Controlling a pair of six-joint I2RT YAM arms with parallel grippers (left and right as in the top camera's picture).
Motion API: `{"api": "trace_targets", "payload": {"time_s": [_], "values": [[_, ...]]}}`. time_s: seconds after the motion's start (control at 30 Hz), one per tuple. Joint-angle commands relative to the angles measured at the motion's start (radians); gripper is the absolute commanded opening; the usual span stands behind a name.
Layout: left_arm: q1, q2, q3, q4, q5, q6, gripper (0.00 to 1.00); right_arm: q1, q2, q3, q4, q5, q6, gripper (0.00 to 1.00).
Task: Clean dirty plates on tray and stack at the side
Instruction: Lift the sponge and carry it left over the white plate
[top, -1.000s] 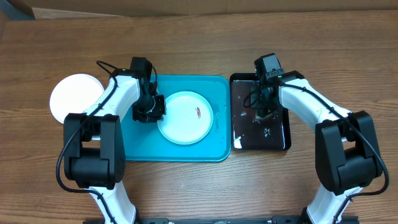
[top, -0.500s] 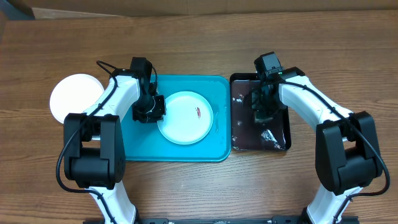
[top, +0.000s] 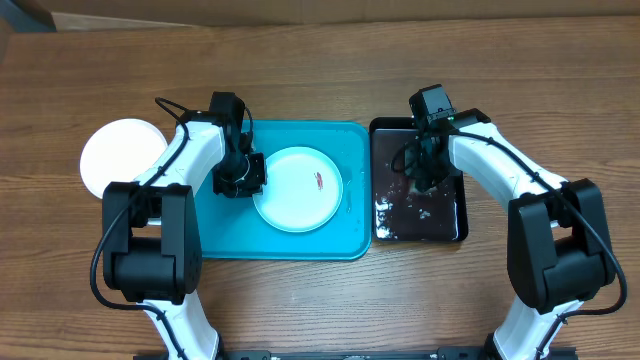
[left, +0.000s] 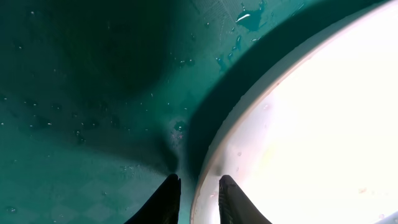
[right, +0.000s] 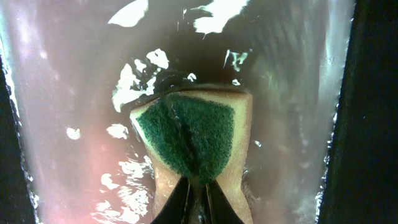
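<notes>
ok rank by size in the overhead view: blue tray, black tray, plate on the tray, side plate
1. blue tray
2. black tray
3. plate on the tray and side plate, which look alike

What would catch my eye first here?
A white plate with a red smear sits on the turquoise tray at centre, the left gripper open around its rim. To the right, the right gripper squeezes a green sponge in a wet black tray.
</notes>
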Motion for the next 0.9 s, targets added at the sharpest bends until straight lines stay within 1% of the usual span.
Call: {"api": "trace_targets", "payload": {"time_s": [0.0,0.17,0.33,0.47,0.57,0.7,0.77,0.83,0.87], "values": [[0.004,-0.031,0.021,-0.001,0.011,0.022,0.25,0.0,-0.025,0.029,-0.041,0.0,-0.008,0.04],[0.004,-0.031,0.021,0.01,0.011,0.022,0.26,0.001,-0.095,0.088,-0.105,0.0,-0.008,0.04],[0.004,-0.031,0.021,0.012,0.012,0.022,0.25,0.001,-0.166,0.101,-0.154,0.0,-0.008,0.04],[0.003,-0.031,0.021,0.007,0.011,0.022,0.27,0.001,-0.182,0.101,-0.188,0.0,-0.008,0.04],[-0.002,-0.031,0.021,0.006,0.011,0.022,0.25,0.001,-0.182,0.101,-0.205,0.0,-0.007,0.04],[-0.009,-0.031,0.02,0.009,0.004,0.018,0.19,0.001,-0.182,0.101,-0.216,0.0,-0.008,0.04],[-0.011,-0.031,0.02,0.009,0.0,0.018,0.13,0.001,-0.182,0.101,-0.219,0.0,-0.007,0.04],[-0.011,-0.031,0.02,0.008,0.0,0.019,0.04,0.0,-0.182,0.101,-0.222,0.0,-0.007,0.04],[-0.011,-0.031,0.02,0.008,0.0,0.018,0.04,0.0,-0.182,0.101,-0.222,0.0,-0.007,0.04]]}}
